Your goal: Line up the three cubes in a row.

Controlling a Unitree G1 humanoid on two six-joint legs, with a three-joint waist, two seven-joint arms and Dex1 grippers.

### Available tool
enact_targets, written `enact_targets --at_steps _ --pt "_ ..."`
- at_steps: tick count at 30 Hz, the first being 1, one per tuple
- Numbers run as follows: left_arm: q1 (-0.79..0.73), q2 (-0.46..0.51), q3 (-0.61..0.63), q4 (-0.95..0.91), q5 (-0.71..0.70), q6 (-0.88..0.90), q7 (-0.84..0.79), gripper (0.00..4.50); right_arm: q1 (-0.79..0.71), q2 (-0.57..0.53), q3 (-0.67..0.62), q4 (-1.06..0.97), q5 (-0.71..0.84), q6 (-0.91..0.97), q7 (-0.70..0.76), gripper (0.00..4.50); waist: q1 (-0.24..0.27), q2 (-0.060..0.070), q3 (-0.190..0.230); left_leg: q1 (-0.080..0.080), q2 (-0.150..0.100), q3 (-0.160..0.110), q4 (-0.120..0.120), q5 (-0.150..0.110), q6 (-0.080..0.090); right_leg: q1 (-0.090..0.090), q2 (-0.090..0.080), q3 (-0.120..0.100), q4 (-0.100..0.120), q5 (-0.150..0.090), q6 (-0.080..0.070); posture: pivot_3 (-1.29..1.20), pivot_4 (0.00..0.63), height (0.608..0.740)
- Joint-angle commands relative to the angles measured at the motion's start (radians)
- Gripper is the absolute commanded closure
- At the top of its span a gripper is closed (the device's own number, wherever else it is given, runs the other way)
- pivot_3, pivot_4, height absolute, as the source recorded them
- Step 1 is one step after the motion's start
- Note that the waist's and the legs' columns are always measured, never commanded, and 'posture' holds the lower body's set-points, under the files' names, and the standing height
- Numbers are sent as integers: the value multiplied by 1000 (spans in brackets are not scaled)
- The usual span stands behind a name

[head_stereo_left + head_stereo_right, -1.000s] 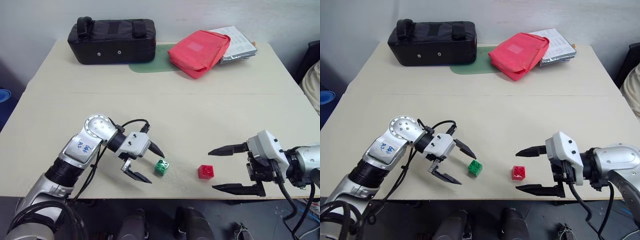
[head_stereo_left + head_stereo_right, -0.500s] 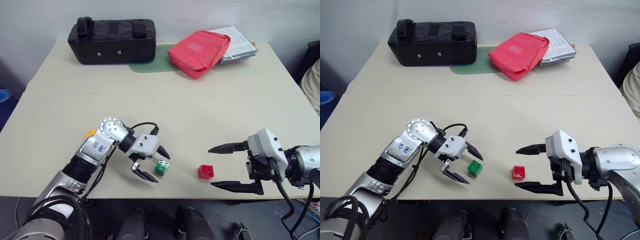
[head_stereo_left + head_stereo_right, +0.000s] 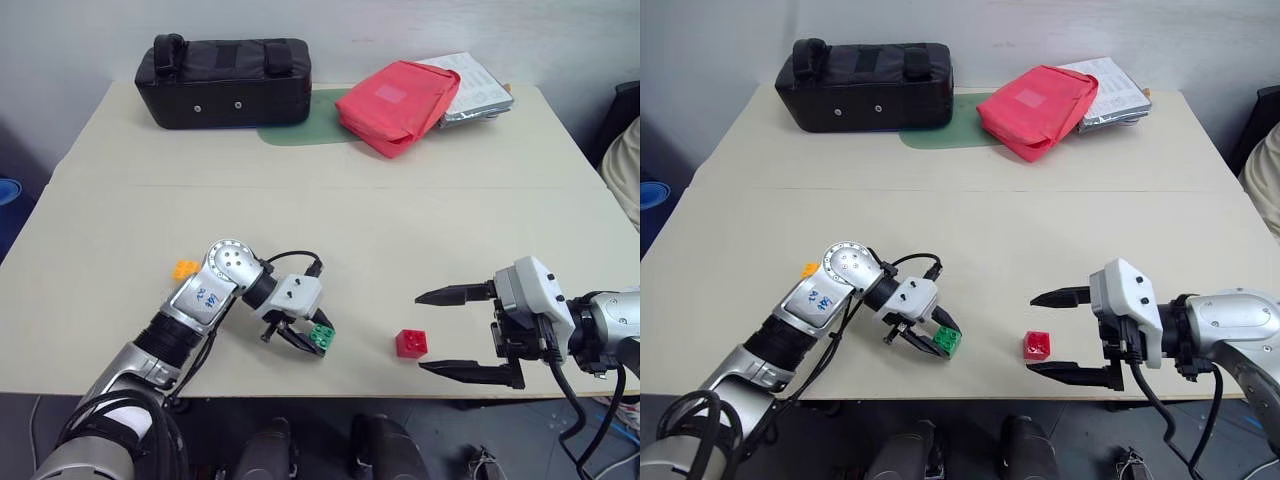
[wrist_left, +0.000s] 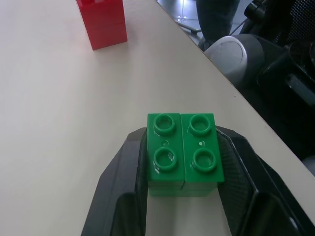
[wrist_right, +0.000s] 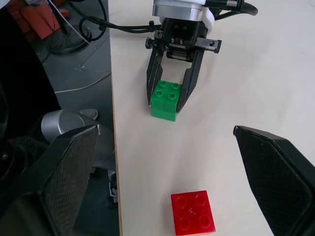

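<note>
Your left gripper is pinched on the green brick, one black finger against each side, near the front edge of the table. Your right gripper hangs spread wide, just right of the red brick, touching nothing.

The table is a broad, pale beige top. Along its far edge sit a black bag, a red pouch resting partly on a green mat, and a stack of papers behind the pouch. Beyond it stands a plain light wall; the floor below the front edge is dark.

A second ago your left fingers stood open with the green brick just to their right — they have since slid in around it and closed. The arm's move uncovered the orange brick, which lies beside the left forearm. The right gripper and the red brick have kept their places.

The green brick sits studs up, four studs showing, and looks roughly square, so no long axis can be told. The red brick is studs up too, well apart from the green one.
</note>
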Motion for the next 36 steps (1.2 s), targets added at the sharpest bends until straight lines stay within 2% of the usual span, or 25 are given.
enact_targets --at_steps 1,5,14,18,20,28,33,36 --pt "18 -9 31 -129 -21 182 93 3017 -8 -4 -5 -25 18 -8 -1 0 2 0 0 0 0 0 0 0 0 0 0 0 0 0 0 0 150 740" --pt "65 1 33 -252 -15 350 189 3017 -6 -3 1 -21 16 -12 2 0 0 0 0 0 0 -2 1 0 0 2 0 -1 0 0 0 0 150 740" --pt "87 -31 -1 -235 51 338 333 3017 -16 -7 17 -3 4 -24 16 0 3 0 0 1 0 -3 1 0 0 5 -1 -3 -2 0 0 0 150 740" --pt "108 -35 1 -263 30 349 343 3017 -18 -4 24 -1 1 -28 18 0 3 0 0 4 0 -4 1 0 0 8 -1 -3 -3 0 0 0 150 740" --pt "120 -27 -2 -273 26 335 338 2294 -17 -3 26 -1 -1 -30 19 0 3 0 0 4 0 -4 1 0 0 8 -2 -3 -3 0 0 0 150 740" --pt "118 -5 42 -345 -38 437 333 15 -30 -1 41 15 -11 -37 27 0 1 0 0 4 0 -5 0 -1 0 8 -2 -3 -4 0 0 0 150 740" --pt "104 35 112 -396 -78 476 345 15 -36 -1 54 24 -18 -47 38 0 0 0 0 4 0 -5 -1 -1 0 8 -2 -3 -4 0 0 0 150 740" --pt "79 74 204 -408 -143 510 333 15 -55 -2 68 40 -18 -53 54 0 -1 0 0 4 0 -5 -1 -1 0 8 -2 -3 -4 0 0 0 150 740"
